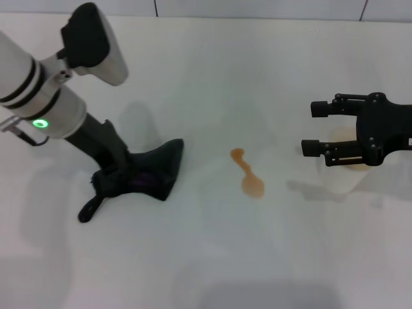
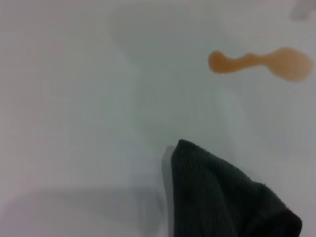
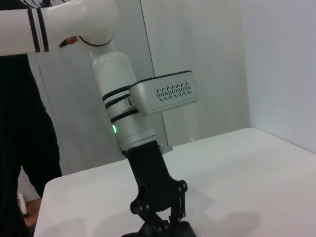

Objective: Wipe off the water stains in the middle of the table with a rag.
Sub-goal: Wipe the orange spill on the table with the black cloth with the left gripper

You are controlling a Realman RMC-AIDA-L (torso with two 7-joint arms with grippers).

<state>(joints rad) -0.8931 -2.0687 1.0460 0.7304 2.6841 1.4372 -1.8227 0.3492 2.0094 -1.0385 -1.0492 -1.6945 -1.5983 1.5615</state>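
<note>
Head view alone shows left end effector [image 1: 114,180] clamping the rag [image 1: 151,172]; right end effector [image 1: 315,129] gapes, unladen.

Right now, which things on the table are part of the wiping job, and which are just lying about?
Job:
- rag, under the left hand
- water stains, orange-brown, unwiped
- table

Lying about:
- clear cup, behind the idle right hand

- Left hand [image 1: 119,175]: fingertips buried in the rag [image 1: 151,174]; clamping it.
- Rag: cut off by the left wrist view's edge; only one corner shows there.
- Right hand [image 1: 312,129]: wrist cut off at right edge.
- Pale object [image 1: 344,174] behind right hand: mostly hidden, identity unclear.
- Water stains [image 2: 261,63]: clearly outlined in wrist view.
</note>
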